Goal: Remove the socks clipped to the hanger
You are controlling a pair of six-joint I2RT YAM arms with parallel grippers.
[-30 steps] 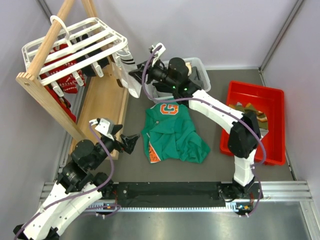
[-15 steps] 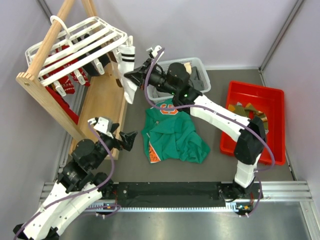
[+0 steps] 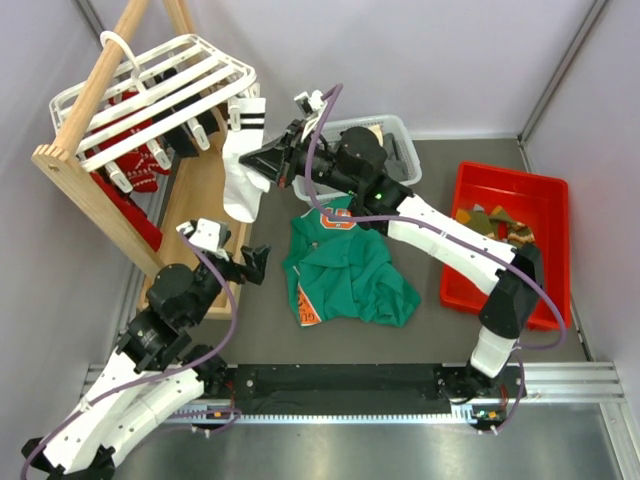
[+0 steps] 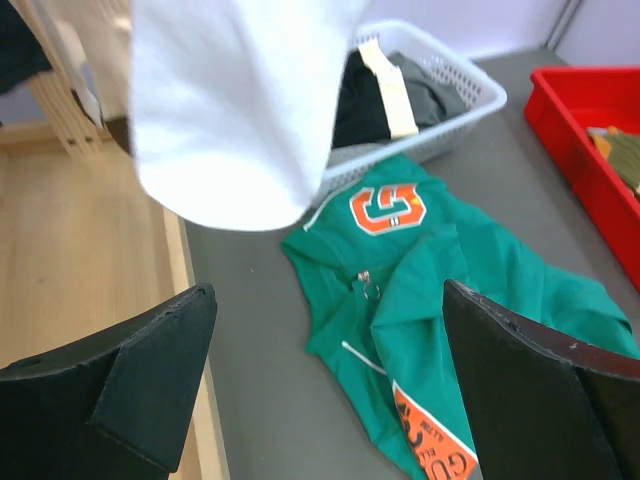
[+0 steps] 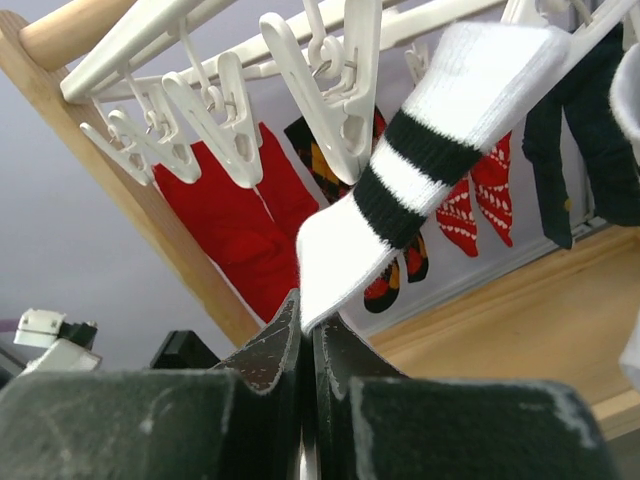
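The white slatted hanger [image 3: 150, 90] hangs from the wooden rack at the upper left. My right gripper [image 3: 264, 163] is shut on a white sock with two black bands [image 3: 243, 170]. In the right wrist view the gripper [image 5: 308, 318] pinches the sock's white part, and the banded cuff [image 5: 470, 90] runs up to the clips [image 5: 340, 110]; I cannot tell if the cuff is still clipped. Red socks [image 5: 230, 220], red patterned socks [image 5: 480, 200] and a dark sock [image 5: 570, 150] hang behind. My left gripper [image 3: 250, 262] is open and empty, well above the mat, with the sock's toe [image 4: 230, 110] above it.
A green shirt with orange print [image 3: 345, 265] lies mid-table. A white basket [image 3: 402, 128] of dark garments stands behind it. A red bin [image 3: 545, 300] holding socks is at the right. The wooden rack's leg [image 3: 90, 195] and base board [image 3: 205, 200] are at the left.
My right gripper has closed on the white sock at the hanger's corner; the sock now hangs longer and lower. The hanger has swung. The left arm has risen slightly.
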